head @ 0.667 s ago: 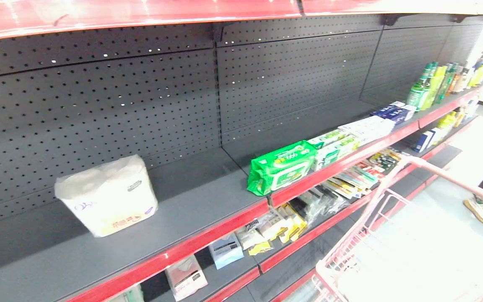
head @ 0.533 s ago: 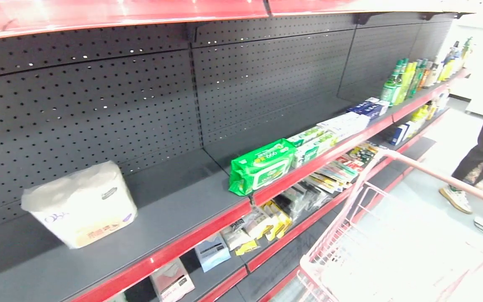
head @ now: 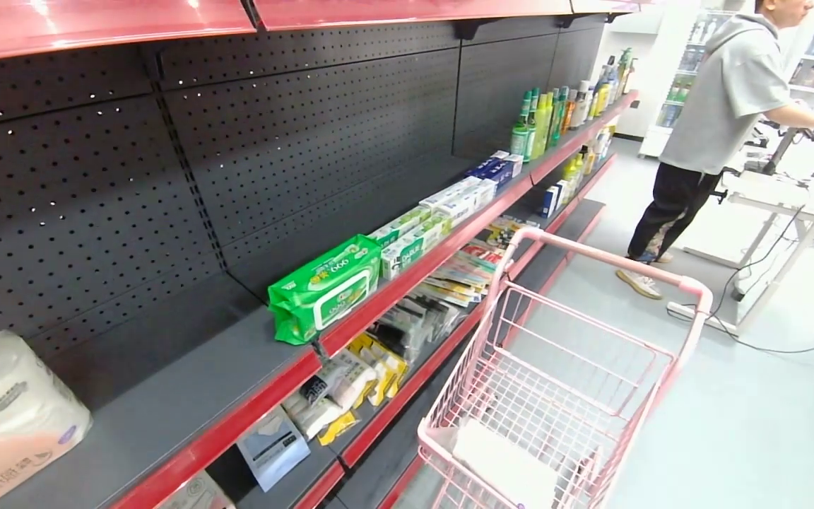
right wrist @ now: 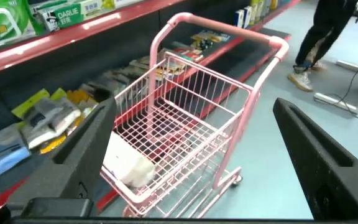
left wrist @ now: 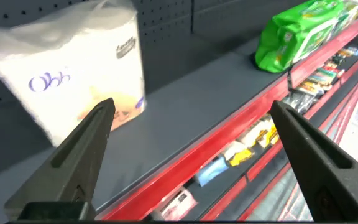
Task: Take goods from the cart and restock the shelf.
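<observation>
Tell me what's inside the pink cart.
One white soft pack lies on the wire floor of the pink cart, at the end away from the handle. The rest of the floor looks bare. Anything beneath the pack is hidden.

Grey shelf board (head: 188,396) with a red front edge, running from lower left up toward upper right of the frame. Carries a white toilet paper pack (head: 4,417) at far lower left and a green wipes pack (head: 326,290) at the front edge left of centre. Just beside that, green-and-white boxes (head: 410,237), then blue boxes (head: 495,166) and upright bottles (head: 541,120) farther up. Below, a lower shelf (head: 386,410) strewn with flat packets (head: 350,375). Pale floor (head: 732,424) at right, bearing a pink cart (head: 562,382).
</observation>
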Robot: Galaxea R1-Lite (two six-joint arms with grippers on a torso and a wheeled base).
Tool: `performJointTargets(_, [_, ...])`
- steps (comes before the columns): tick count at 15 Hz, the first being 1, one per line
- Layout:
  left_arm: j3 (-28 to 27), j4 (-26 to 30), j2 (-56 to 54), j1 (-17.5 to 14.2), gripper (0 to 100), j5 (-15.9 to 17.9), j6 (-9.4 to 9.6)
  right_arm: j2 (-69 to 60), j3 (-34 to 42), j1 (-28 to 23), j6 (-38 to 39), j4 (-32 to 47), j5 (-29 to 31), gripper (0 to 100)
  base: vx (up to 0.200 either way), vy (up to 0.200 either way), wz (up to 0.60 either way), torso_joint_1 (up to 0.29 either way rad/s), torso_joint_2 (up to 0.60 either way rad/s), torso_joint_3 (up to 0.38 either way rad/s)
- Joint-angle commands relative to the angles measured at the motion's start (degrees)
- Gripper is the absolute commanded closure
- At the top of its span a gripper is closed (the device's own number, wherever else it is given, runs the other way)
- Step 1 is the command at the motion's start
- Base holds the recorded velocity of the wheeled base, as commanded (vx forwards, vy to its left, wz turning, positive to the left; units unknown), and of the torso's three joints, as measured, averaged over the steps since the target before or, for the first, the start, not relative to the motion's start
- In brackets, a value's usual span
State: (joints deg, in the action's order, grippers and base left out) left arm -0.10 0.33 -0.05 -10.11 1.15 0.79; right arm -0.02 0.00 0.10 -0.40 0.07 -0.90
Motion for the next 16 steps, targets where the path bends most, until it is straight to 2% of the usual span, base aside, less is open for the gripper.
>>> performJointTargets(1, [0.01, 0.02, 0.05, 0.00, 0, 0.00, 0.00, 1.25, -0.09, 0.34, -0.04, 0.01, -0.06, 0, 0.000, 0.000, 0.00, 0.000, 0.00, 0.000])
performJointTargets(3, [0.01, 0.02, 0.05, 0.00, 0, 0.00, 0.00, 2.49, -0.26, -1.42, 2.34, 0.10, 0.55, 0, 0.000, 0.000, 0.00, 0.000, 0.00, 0.000])
performJointTargets(4, [0.01, 0.02, 0.05, 0.00, 0, 0.08, 0.00, 4.24, -2.81, -1.24, 2.34, 0.01, -1.12, 0, 0.000, 0.000, 0.00, 0.000, 0.00, 0.000])
performJointTargets(5, [0.01, 0.02, 0.05, 0.00, 0, 0.08, 0.09, 17.08, -14.33, 0.96, 5.50, 0.10, -4.20, 0, 0.000, 0.000, 0.00, 0.000, 0.00, 0.000])
performJointTargets(6, [0.01, 0.02, 0.05, 0.00, 0, 0.08, 0.00, 31.67, -28.83, 1.92, 10.42, 0.19, -4.72, 0, 0.000, 0.000, 0.00, 0.000, 0.00, 0.000])
performJointTargets(7, [0.01, 0.02, 0.05, 0.00, 0, 0.08, 0.00, 40.54, -35.24, 1.40, 5.76, 0.63, -3.67, 0, 0.000, 0.000, 0.00, 0.000, 0.00, 0.000])
performJointTargets(9, [0.01, 0.02, 0.05, 0.00, 0, 0.08, 0.00, 54.25, -39.73, -0.45, -7.42, -0.25, 3.10, 0, 0.000, 0.000, 0.00, 0.000, 0.00, 0.000])
performJointTargets(10, [0.01, 0.02, 0.05, 0.00, 0, 0.08, 0.00, 63.13, -44.91, -0.45, -7.07, 0.28, 3.28, 0, 0.000, 0.000, 0.00, 0.000, 0.00, 0.000])
performJointTargets(11, [0.01, 0.02, 0.05, 0.00, 0, 0.08, 0.00, 69.90, -46.58, 0.08, -7.07, 0.54, 2.75, 0, 0.000, 0.000, 0.00, 0.000, 0.00, 0.000])
performJointTargets(14, [0.01, 0.02, 0.05, 0.00, 0, 0.08, 0.09, 88.71, -42.54, 8.69, -7.51, 0.37, -2.44, 0, 0.000, 0.000, 0.00, 0.000, 0.00, 0.000])
performJointTargets(16, [0.01, 0.02, 0.05, 0.00, 0, 0.08, 0.09, 98.55, -43.59, 12.21, -9.53, -0.25, -4.55, 0, 0.000, 0.000, 0.00, 0.000, 0.00, 0.000])
